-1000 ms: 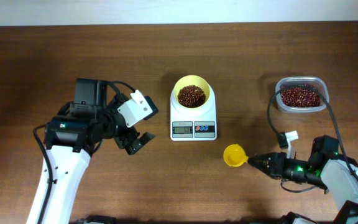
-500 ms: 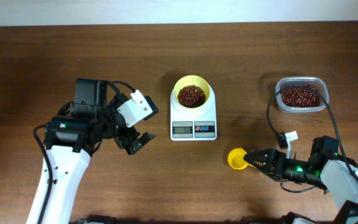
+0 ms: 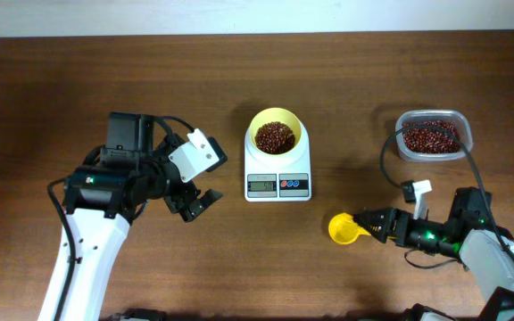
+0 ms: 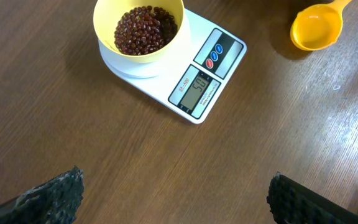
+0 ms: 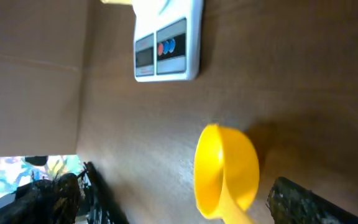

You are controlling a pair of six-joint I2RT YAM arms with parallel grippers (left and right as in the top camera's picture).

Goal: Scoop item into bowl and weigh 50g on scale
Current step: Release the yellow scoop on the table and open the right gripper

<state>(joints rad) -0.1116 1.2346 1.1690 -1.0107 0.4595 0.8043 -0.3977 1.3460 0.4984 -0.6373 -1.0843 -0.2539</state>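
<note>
**Station state: beans in bowl on scale**

**Task items.** The beans form a loose, dark red-brown granular heap that covers the floor of the pale yellow bowl. The bowl sits on the rear platform of the white scale. The scale's grey display and its red and blue buttons face the front. More beans of the same kind fill a clear tub at the right rear, well apart from the scale.

**Grippers.** The left gripper hovers left of the scale with its jaws spread wide and nothing between them. The right gripper is low at the front right. Its jaws stand apart, with the handle of the empty yellow scoop between them.

**Clearances.** The scoop bowl lies near the scale's front right corner without touching it. Bare table separates the scale from the left gripper. The table's rear edge runs well behind the bowl and tub.
</note>
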